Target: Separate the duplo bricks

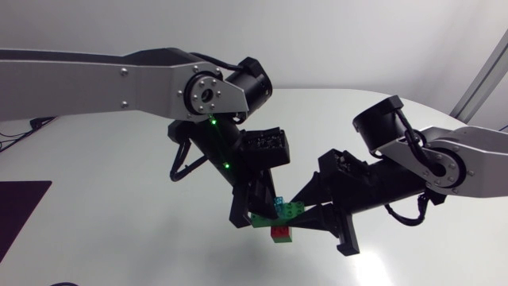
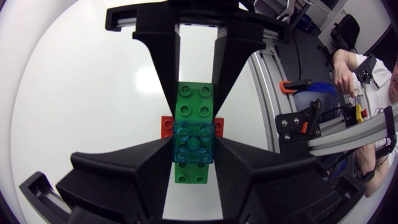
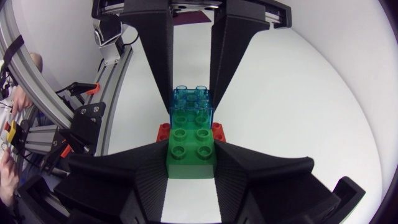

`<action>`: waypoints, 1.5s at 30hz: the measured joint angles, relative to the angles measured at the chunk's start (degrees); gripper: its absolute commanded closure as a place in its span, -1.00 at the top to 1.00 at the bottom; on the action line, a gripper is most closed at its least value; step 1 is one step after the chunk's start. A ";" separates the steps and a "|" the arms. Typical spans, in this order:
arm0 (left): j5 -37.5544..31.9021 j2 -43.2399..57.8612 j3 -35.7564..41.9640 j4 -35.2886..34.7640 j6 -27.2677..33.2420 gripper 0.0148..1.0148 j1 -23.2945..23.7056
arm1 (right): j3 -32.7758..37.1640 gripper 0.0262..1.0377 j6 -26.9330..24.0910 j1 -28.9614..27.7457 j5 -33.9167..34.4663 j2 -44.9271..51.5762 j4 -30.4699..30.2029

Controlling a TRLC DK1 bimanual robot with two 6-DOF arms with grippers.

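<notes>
While between left claw (image 2: pixel 194 155), right claw (image 3: pixel 191 155): bricks (image 1: pixel 282 221).

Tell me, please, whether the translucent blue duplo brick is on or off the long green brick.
On: the translucent blue duplo brick sits flush atop the long green brick, no gap.

A white desk (image 1: pixel 103 159) with a smooth, faintly glossy top fills the scene, its far edge curving round. A dark purple mat (image 1: pixel 20 214) lies flat on the desk at the left side, toward the near edge and well apart from the middle. Only part of it shows.
</notes>
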 measured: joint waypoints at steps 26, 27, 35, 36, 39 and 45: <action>-4.00 -0.48 0.22 0.20 1.95 -0.65 12.28 | -3.15 -0.77 0.00 -3.63 3.30 -6.60 0.57; -5.62 -0.50 -1.75 2.10 2.16 -0.65 13.22 | -3.15 -0.77 0.00 -4.44 3.23 -6.95 0.50; -12.41 1.57 -12.81 12.92 2.97 -0.65 14.36 | -3.15 -0.76 1.62 -6.71 2.58 -7.34 1.27; -12.79 1.92 -13.55 13.94 2.97 -0.65 14.25 | -3.15 -0.76 2.05 -6.78 2.58 -7.34 1.40; -13.97 3.04 -15.91 16.52 2.91 -0.62 13.79 | -3.15 -0.76 3.76 -7.21 2.54 -7.50 2.71; -15.82 4.07 -17.77 20.68 2.16 -0.48 13.49 | -3.15 -0.75 6.47 -9.40 2.54 -9.57 4.07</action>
